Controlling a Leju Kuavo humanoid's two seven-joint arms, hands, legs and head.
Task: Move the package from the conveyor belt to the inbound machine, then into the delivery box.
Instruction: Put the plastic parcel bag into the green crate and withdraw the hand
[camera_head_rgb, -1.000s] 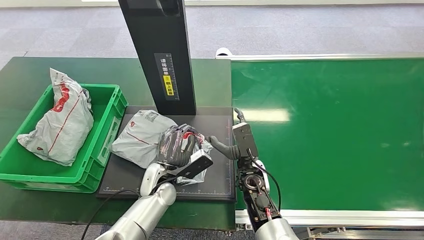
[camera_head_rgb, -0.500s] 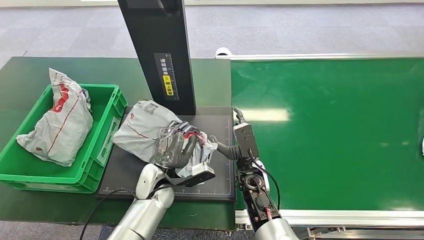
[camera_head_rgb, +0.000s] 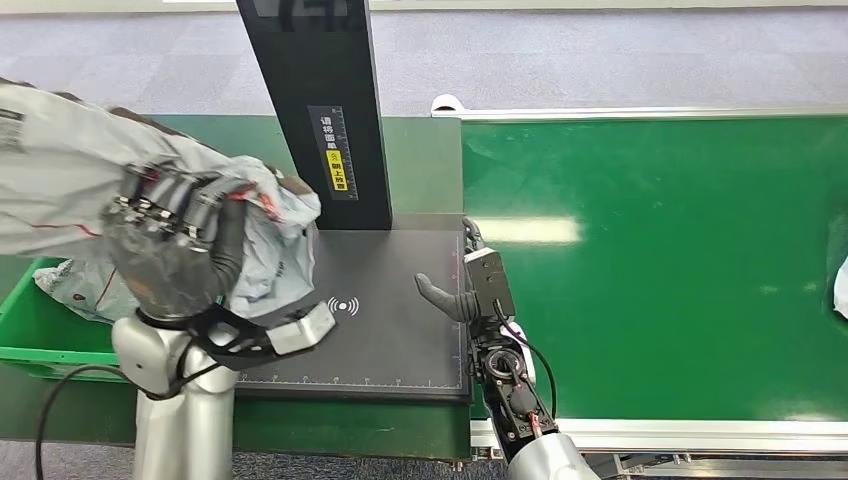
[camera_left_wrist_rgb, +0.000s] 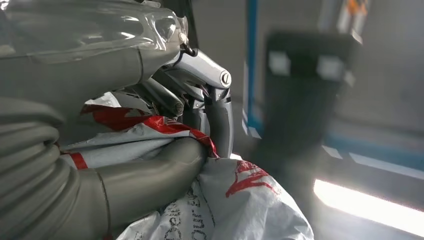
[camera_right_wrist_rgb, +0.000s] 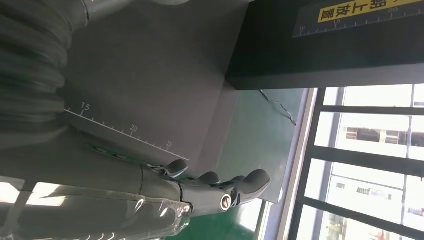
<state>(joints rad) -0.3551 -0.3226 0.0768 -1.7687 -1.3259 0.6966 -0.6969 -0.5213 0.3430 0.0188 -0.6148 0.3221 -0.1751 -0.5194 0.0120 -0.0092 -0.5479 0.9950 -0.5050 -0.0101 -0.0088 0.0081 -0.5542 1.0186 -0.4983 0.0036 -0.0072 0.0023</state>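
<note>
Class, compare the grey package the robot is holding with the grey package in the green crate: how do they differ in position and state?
The held package is lifted, gripped by the left hand; the crate package lies in the green crate. The held one shows largely; the crate one is mostly hidden behind it. Both are crumpled grey bags with red markings.

Grey carpet floor (camera_head_rgb: 600, 50) beyond the green table (camera_head_rgb: 420, 150); windows (camera_right_wrist_rgb: 370, 165) at the side.

Grey package (camera_head_rgb: 70, 180) with red markings, green conveyor belt (camera_head_rgb: 660, 260), green delivery box (camera_head_rgb: 30, 335)
</note>
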